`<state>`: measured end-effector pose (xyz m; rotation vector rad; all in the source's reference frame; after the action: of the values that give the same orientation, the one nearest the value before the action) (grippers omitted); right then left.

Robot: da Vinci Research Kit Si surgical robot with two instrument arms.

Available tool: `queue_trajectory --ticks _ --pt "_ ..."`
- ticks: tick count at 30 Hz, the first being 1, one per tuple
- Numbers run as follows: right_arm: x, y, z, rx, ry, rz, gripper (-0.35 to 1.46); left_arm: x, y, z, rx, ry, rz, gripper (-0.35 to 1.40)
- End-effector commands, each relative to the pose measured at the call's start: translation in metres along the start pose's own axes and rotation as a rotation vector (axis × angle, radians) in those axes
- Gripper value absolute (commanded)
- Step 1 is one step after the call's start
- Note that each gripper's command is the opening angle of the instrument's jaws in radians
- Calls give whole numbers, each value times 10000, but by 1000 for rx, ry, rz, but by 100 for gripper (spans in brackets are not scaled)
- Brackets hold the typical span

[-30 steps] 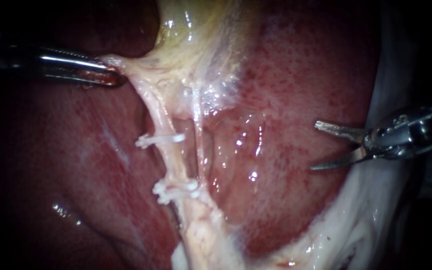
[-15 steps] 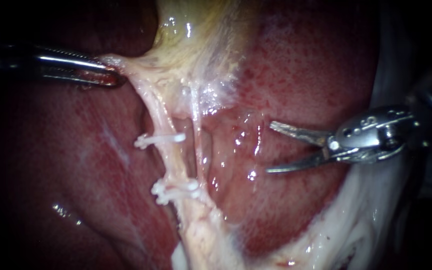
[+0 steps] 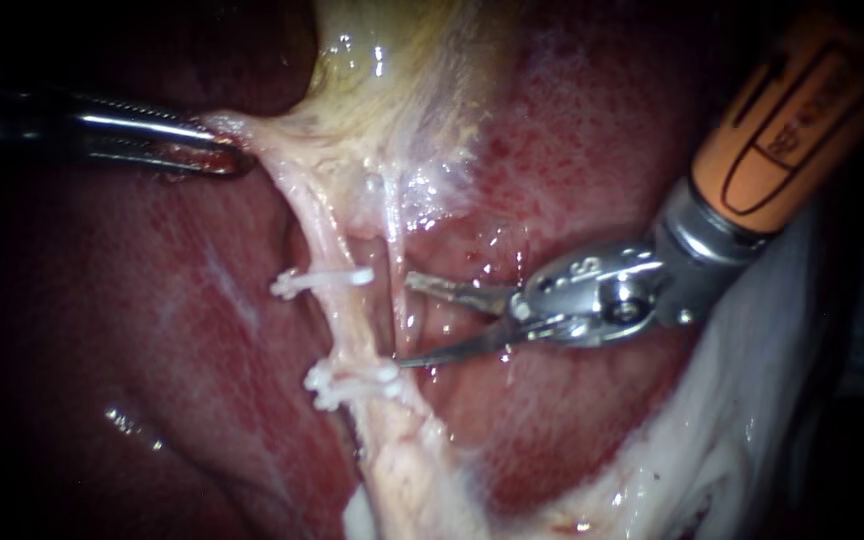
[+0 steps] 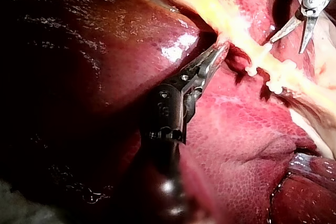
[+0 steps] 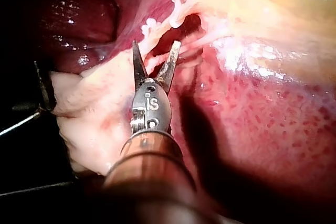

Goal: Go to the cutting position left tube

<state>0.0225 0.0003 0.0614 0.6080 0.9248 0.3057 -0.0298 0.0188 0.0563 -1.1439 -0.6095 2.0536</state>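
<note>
Gripping pale tissue (image 3: 252, 135) at the gallbladder's (image 3: 392, 90) lower end with the left instrument (image 3: 224, 152), jaws clamped on it. Holding the right instrument (image 3: 405, 321) over the liver (image 3: 602, 150), blades parted on nothing, tips just short of the left tube (image 3: 350, 325), level with its stretch between upper clip (image 3: 320, 280) and lower clip (image 3: 352, 378).

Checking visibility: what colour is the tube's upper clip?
The upper clip is white; clearest in endoscope view.

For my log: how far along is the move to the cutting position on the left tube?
Done: two white clips sit on the pale left tube, and the slender metal left instrument grips pale tissue, stretching it. In hand: the orange-sleeved right instrument, blades open, is level with the gap between the clips. Left: its tips are short of that tube.
</note>
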Motion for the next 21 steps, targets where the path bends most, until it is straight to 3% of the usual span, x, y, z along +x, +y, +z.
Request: queue_trajectory --ticks 1,9,17,21 --pt "-3 1 4 10 -4 5 143 0 0 1 -1 -1 0 -35" --pt "-21 16 26 74 -27 29 143 -1 0 2 -3 -1 1 -35" --pt "-35 38 39 128 -48 38 143 -1 0 2 -3 -1 1 -35" --pt "-36 46 43 162 -34 35 143 -1 0 2 -3 -1 1 -35"
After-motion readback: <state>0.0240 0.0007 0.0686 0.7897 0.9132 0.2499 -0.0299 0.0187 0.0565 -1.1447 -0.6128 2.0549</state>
